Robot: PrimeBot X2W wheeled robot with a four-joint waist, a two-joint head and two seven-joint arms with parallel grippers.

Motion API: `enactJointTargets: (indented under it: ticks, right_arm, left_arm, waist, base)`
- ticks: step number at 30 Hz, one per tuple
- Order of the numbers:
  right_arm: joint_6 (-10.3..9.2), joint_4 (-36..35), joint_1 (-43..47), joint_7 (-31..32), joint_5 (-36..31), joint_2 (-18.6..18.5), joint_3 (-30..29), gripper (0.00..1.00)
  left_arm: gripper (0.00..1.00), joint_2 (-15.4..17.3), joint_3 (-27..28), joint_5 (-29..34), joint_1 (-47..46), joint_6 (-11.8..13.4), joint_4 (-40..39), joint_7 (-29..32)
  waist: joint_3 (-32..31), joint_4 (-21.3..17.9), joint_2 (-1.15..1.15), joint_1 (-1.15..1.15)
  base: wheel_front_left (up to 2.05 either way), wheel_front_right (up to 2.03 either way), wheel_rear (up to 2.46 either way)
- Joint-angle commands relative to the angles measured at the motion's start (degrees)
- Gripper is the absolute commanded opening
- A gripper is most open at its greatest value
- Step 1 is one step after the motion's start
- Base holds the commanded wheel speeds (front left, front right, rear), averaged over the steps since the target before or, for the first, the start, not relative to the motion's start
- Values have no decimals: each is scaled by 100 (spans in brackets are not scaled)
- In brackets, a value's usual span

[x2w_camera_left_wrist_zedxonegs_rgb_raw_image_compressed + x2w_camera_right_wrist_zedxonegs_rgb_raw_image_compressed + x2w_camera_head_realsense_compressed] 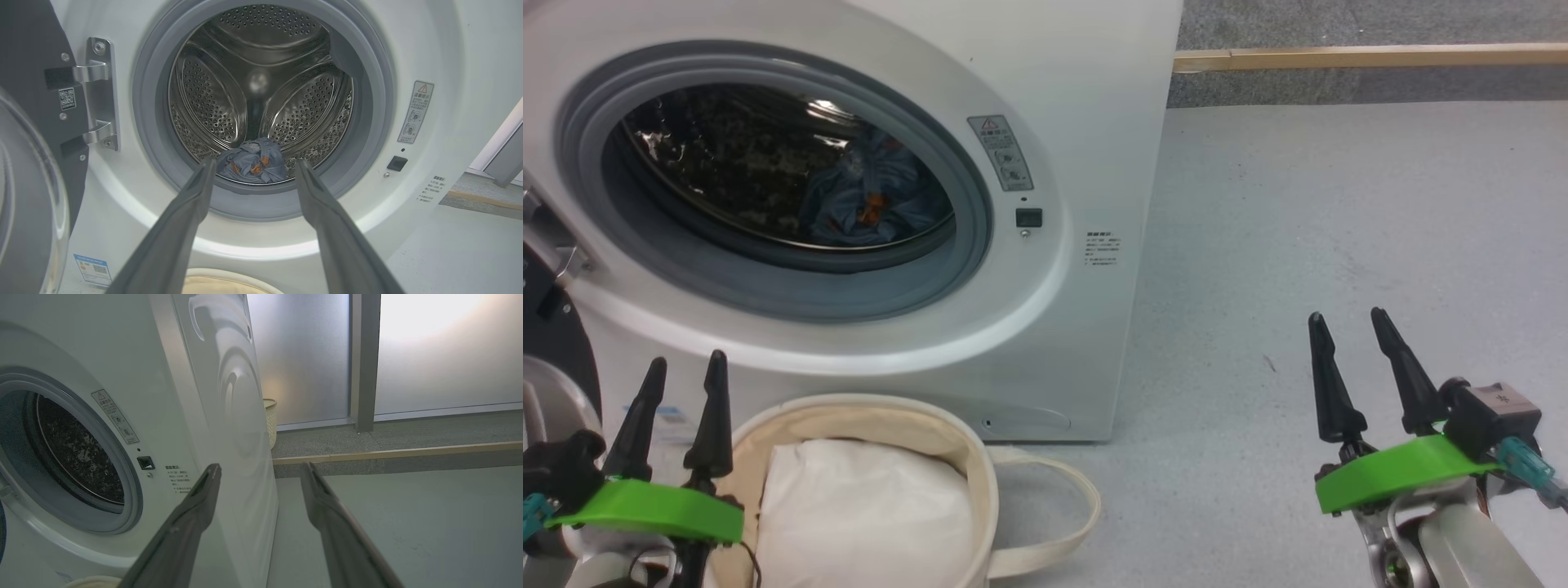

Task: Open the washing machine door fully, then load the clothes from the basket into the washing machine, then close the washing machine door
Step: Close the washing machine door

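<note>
The white washing machine [1086, 163] stands with its drum uncovered. Its door [28, 183] is swung wide to the left on a steel hinge [100, 94]. Blue clothes [253, 161] with orange prints lie at the drum's bottom, also seen as blue clothes [866, 196] in the head view. The cream basket [956, 441] sits on the floor before the machine, with a white cushion [866, 514] in it. My left gripper [686, 360] hovers open over the basket's left rim, pointing at the drum [256, 162]. My right gripper [1347, 316] hangs open and empty over bare floor, right of the machine [260, 466].
A basket handle [1062, 514] loops out over the grey floor to the right. A wooden strip [1364, 57] runs along the floor behind the machine. A pale woven bin [270, 420] stands behind the machine by frosted glass panels [302, 355].
</note>
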Motion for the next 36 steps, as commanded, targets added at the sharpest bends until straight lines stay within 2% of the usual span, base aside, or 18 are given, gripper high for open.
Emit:
enactJointTargets:
  ticks: [1, 21, 28, 36]
  right_arm:
    - [1, -151, -112, -70, 39, -41, 95, 100]
    - [1, -111, -132, -70, 70, -51, 143, 100]
    - [1, -96, -135, -70, 82, -49, 160, 100]
    - [1, -91, -130, -70, 89, -45, 176, 100]
  left_arm:
    - [100, 159, 227, -6, -150, -33, -195, -68]
    - [100, 138, 173, 60, -157, -33, -171, -68]
    - [100, 151, 149, 47, -152, -33, -183, -68]
    - [100, 157, 136, 38, -137, -33, -193, -68]
  waist:
    - [3, 4, 0, 0]
    - [-39, 50, 0, 0]
    - [-64, 68, 0, 0]
    - [-72, 90, 0, 0]
  base:
    - [-137, 116, 21]
    - [-192, 177, 15]
    - [-82, 82, 0]
    - [-2, 2, 0]
